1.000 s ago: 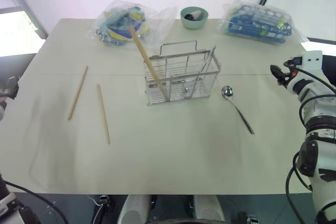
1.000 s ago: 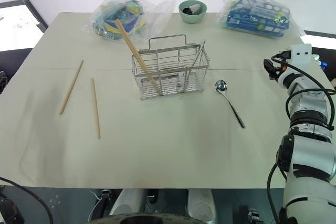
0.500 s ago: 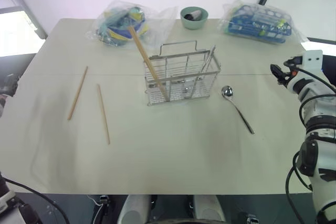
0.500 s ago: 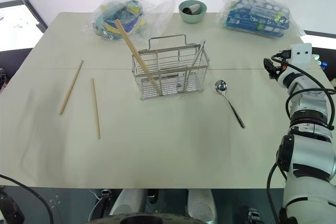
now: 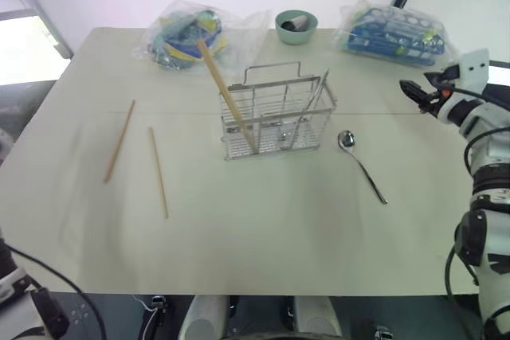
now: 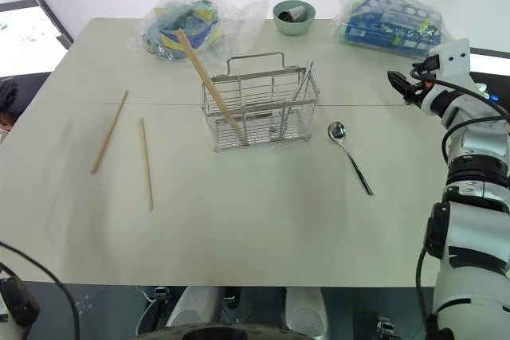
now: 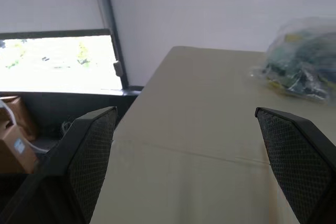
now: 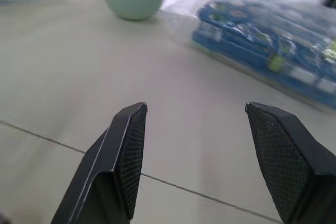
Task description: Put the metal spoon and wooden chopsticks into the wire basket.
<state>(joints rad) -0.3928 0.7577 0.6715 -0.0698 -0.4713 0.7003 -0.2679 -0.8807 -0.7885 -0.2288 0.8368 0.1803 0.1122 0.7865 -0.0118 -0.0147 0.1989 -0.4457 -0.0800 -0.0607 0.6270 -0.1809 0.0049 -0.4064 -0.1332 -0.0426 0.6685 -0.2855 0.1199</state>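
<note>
Left fingers [image 7: 194, 166] wide apart – right fingers [image 8: 210, 156] parted – both empty

The right gripper [image 6: 396, 79] sits higher and further in over the desk [image 6: 255, 220] than a second ago — nearer the blue bag [image 6: 390, 25].

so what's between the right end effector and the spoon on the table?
Nothing: bare table between the right end effector and the metal spoon, seen in the right eye view.
</note>
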